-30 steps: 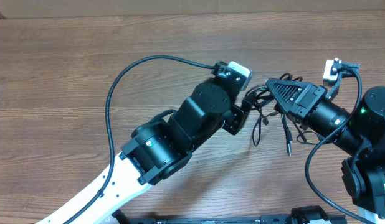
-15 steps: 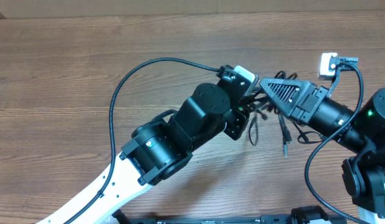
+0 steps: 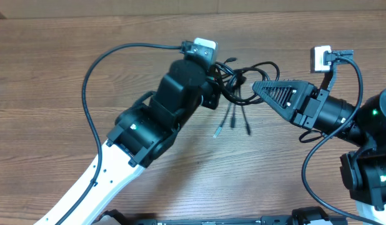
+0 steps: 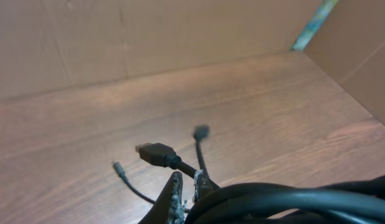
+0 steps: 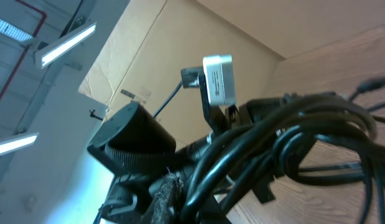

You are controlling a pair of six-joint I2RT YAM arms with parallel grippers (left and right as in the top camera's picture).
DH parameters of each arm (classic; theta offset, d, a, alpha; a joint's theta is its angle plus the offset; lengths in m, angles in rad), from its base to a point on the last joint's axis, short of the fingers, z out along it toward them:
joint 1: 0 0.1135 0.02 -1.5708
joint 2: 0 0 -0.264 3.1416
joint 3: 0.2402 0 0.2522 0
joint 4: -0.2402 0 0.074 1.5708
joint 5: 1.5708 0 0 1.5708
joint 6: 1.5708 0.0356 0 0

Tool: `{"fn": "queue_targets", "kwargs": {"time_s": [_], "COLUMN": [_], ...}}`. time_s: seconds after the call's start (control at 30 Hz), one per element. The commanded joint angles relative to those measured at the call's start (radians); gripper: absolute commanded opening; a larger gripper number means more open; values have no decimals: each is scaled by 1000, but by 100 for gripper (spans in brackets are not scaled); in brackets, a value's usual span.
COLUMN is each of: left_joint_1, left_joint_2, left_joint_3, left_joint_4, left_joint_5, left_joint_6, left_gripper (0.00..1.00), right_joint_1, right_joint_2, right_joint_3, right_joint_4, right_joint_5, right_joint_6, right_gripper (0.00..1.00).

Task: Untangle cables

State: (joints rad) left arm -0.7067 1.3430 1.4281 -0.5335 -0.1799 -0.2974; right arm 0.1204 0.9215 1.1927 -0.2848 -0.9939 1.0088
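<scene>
Left claw (image 4: 185,188) and right claw (image 3: 255,86) both pinched shut on cables (image 3: 232,84). Knot not yet undone; plug ends (image 3: 232,122) dangle free. I judge untangling barely begun.

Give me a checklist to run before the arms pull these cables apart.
1. Left end effector shut on the cables: ok.
2. Right end effector shut on the same bunch: ok.
3. Bunch separated between the two grips: not ok; the loops cross and overlap there.
4. Plug ends hanging loose below the bunch, not pinched: ok.
5. Which single strand each end effector pinches: cannot tell.
</scene>
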Motion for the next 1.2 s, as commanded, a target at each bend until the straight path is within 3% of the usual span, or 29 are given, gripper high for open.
{"fn": "queue_targets", "kwargs": {"time_s": [0.0, 0.07, 0.27, 0.4, 0.53, 0.6, 0.7, 0.8, 0.9, 1.03, 1.1, 1.17], "left_joint_1": [70, 81, 155, 164, 163, 163, 163, 163, 163, 163, 163, 163], "left_joint_2": [16, 16, 16, 15, 14, 8, -18, -38, -42, -42, -42, -42], "left_joint_3": [-6, -6, -6, -6, -6, -6, -6, -6, -6, -6, -6, -6], "left_joint_4": [12, 27, 139, 184, 158, 148, 135, 84, 33, 42, 45, 44], "left_joint_5": [-82, -82, -94, -90, -87, -98, -101, -100, -52, 191, 266, 328], "left_joint_6": [136, 192, 520, 551, 446, 438, 369, 212, 53, -35, -92, -146], "left_gripper": [4, 4, 4, 4, 4, 4, 4, 4, 4, 4, 4, 4], "right_joint_1": [4, 4, 4, 3, 3, 3, 4, 4, 4, 4, 4, 4], "right_joint_2": [-34, -34, -34, -4, 71, 124, 190, 218, 219, 219, 219, 219], "right_joint_3": [26, 26, 26, 24, 24, 24, 24, 24, 24, 24, 24, 24], "right_joint_4": [37, 38, -15, -142, -283, -357, -414, -410, -380, -284, -230, -198], "right_joint_5": [-102, -121, -211, -194, -64, 21, 77, 77, 70, -17, -68, -82], "right_joint_6": [-23, -23, -132, -233, -260, -260, -280, -281, -281, -277, -277, -277], "right_gripper": [4, 4, 4, 4, 14, 24, 75, 99, 100, 100, 97, 88]}}
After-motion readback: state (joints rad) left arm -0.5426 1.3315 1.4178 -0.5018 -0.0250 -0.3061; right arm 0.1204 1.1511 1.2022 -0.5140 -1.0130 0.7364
